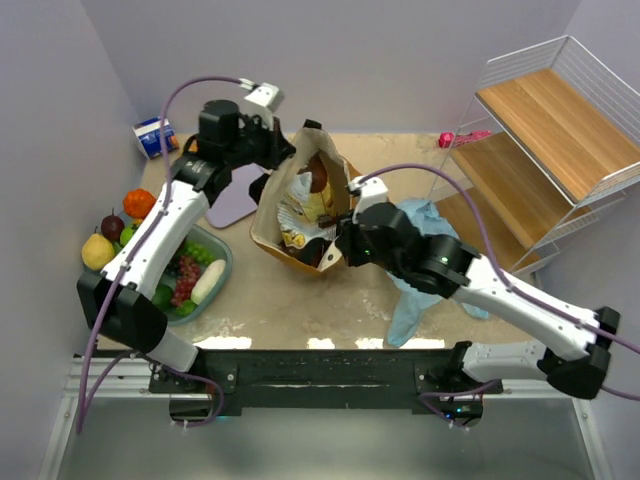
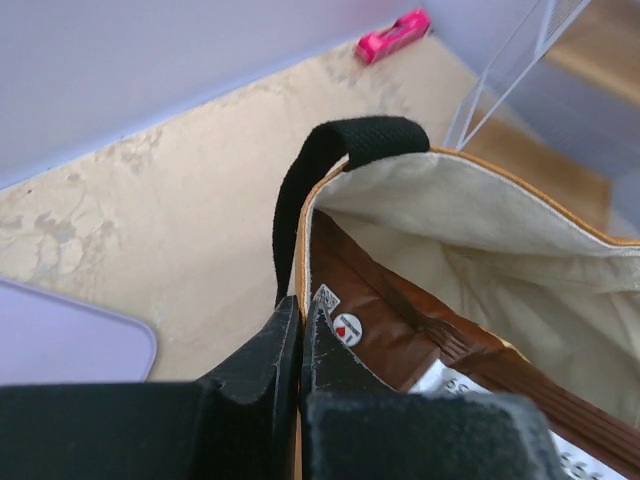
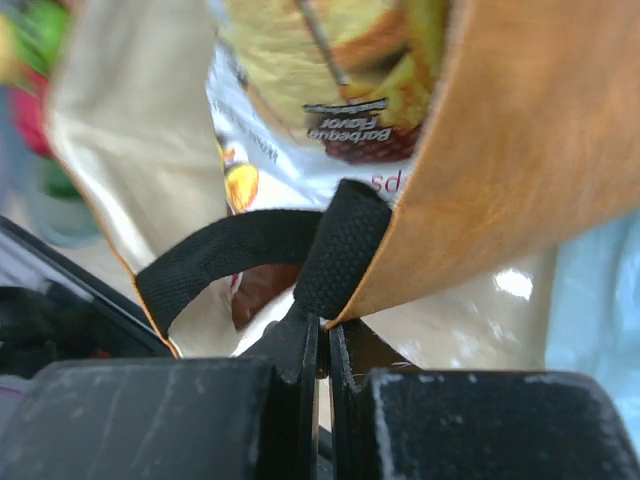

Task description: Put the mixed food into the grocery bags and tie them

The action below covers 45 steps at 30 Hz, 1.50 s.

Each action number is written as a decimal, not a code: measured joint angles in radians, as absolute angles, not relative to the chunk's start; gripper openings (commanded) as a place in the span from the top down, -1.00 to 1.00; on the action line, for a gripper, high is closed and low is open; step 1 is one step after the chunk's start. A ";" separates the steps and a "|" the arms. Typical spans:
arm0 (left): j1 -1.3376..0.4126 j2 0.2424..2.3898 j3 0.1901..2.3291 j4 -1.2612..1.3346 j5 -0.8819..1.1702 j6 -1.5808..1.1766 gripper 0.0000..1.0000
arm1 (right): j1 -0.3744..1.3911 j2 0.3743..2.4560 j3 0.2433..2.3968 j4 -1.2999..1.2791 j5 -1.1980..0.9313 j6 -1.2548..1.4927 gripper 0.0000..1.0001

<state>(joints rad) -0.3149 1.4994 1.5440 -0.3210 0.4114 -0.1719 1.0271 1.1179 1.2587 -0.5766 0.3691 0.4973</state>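
Top view: fabric tote [image 1: 265, 225] stands mid-table, mouth up, snack packets [image 1: 305, 205] inside. Left gripper [image 1: 285, 152] is at its far rim, right gripper [image 1: 345, 242] at its near-right rim. Light-blue towel [image 1: 412, 300] lies crumpled beneath the right arm, mostly covered. Pear [image 1: 97, 250] and other fruit sit loose at the left table edge beside the teal tub [image 1: 225, 262]. Left wrist view: jaws together, clamped on the tote rim just below the black handle [image 2: 335, 150]; brown packet [image 2: 400, 335] lies against the lining. Right wrist view: jaws together, pinching the root of the second handle [image 3: 235, 255] where it meets the cloth. Judgement: the cloth is soft and will sag; the load looks light but bulky. The webbing handles give the firmest hold and are the parts to knot. Cannot make out the tote's bottom, any can, or how much cloth each pinch holds.
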 measured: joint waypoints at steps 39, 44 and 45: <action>-0.467 1.253 1.270 -0.509 0.337 -0.102 -0.59 | 1.009 1.142 1.231 -0.540 0.428 0.674 1.00; -0.468 1.313 1.220 -0.464 0.426 -0.152 0.96 | 1.009 1.131 1.198 -0.524 0.429 0.678 1.00; -0.469 1.317 1.221 -0.450 0.429 -0.155 1.00 | 1.009 1.127 1.195 -0.521 0.429 0.678 1.00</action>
